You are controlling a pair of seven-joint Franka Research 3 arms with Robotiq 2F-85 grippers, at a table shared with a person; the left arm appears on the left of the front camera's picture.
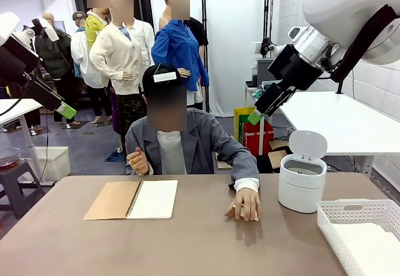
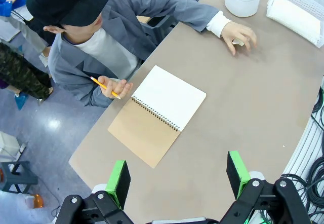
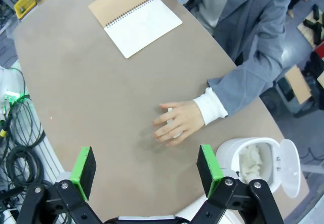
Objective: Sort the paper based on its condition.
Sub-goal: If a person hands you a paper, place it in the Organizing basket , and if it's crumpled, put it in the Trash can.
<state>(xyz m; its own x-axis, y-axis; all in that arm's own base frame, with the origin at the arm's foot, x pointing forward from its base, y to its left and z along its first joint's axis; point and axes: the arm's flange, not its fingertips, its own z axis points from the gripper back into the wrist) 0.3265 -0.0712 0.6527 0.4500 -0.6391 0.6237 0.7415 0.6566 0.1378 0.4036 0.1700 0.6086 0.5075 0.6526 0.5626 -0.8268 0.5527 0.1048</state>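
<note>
Arms: left gripper (image 2: 178, 176) and right gripper (image 3: 146, 164) spread, empty, high above brown table (image 1: 187, 245).
Paper: crumpled white paper wad (image 3: 249, 160) in round white bin (image 1: 300, 188), far edge, right end; smooth white sheets (image 1: 372, 248) in white mesh basket (image 1: 353, 206), near right corner.
Handling: wait until person's hand (image 1: 244, 204) clears, then descend straight.

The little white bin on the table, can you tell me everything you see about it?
The bin is small, round and white, and looks like smooth plastic. Its round lid is flipped up at the back, so it is open. Inside lies white crumpled paper. It stands upright on the brown table, between the person's hand and the white basket, touching neither.
</note>
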